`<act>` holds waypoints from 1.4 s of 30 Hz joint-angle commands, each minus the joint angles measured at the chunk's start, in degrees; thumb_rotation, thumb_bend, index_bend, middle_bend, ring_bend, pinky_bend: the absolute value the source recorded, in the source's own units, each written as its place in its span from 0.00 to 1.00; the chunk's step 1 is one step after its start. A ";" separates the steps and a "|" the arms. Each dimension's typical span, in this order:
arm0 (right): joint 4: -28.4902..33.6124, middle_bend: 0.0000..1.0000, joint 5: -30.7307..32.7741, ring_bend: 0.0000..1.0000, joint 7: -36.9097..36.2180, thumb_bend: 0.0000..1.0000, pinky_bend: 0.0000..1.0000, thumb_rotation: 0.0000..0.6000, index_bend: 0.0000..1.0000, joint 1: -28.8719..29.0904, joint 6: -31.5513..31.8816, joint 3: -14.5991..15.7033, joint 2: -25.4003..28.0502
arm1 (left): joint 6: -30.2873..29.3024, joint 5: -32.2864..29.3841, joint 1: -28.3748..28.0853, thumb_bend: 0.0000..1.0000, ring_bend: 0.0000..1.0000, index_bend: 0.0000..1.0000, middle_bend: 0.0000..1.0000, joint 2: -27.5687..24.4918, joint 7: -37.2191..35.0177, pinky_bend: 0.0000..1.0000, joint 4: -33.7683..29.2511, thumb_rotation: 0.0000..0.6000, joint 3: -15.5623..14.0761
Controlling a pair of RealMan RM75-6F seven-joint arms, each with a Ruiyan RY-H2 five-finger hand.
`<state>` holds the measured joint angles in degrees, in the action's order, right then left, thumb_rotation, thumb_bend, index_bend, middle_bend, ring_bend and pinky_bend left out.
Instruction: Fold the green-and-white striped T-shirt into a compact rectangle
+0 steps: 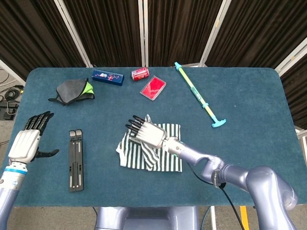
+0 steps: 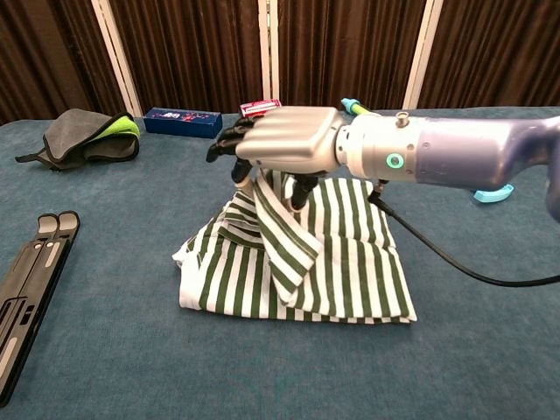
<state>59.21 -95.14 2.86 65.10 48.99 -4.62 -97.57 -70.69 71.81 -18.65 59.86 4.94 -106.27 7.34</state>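
Mid-table, the green-and-white striped T-shirt [image 1: 165, 153] lies part-folded, long axis running left to right. Its right-side flap hangs from the right hand [image 2: 284, 140], pinched and raised, apparently so it can be laid leftward over the stack. Off at the table's edge, the left hand [image 1: 28, 143] waits empty, fingers spread.

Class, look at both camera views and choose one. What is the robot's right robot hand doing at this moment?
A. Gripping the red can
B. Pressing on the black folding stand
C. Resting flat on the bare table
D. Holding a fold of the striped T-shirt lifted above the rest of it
D: the right robot hand holds a strip of the striped T-shirt raised off the pile.
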 commanded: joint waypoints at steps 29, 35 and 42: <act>-3.10 0.00 9.13 0.00 7.78 0.00 0.00 1.00 0.00 2.27 -2.33 -6.18 -7.12 | 1.19 -0.28 -0.56 0.00 0.00 0.00 0.00 0.11 -1.15 0.00 0.83 1.00 -0.04; -0.89 0.00 9.73 0.00 7.51 0.00 0.00 1.00 0.00 1.71 -0.84 -7.09 -5.81 | 1.09 -0.28 -0.56 0.00 0.00 0.00 0.00 0.17 -0.98 0.00 0.75 1.00 -0.07; 4.58 0.00 10.13 0.00 8.60 0.00 0.00 1.00 0.00 -0.31 1.21 -7.12 -1.23 | 0.98 0.19 -0.55 0.00 0.00 0.00 0.00 0.29 -0.52 0.00 0.41 1.00 -0.35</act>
<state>62.08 -85.28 11.00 65.71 49.60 -11.91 -100.30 -69.70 71.98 -19.20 60.14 4.39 -105.83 7.02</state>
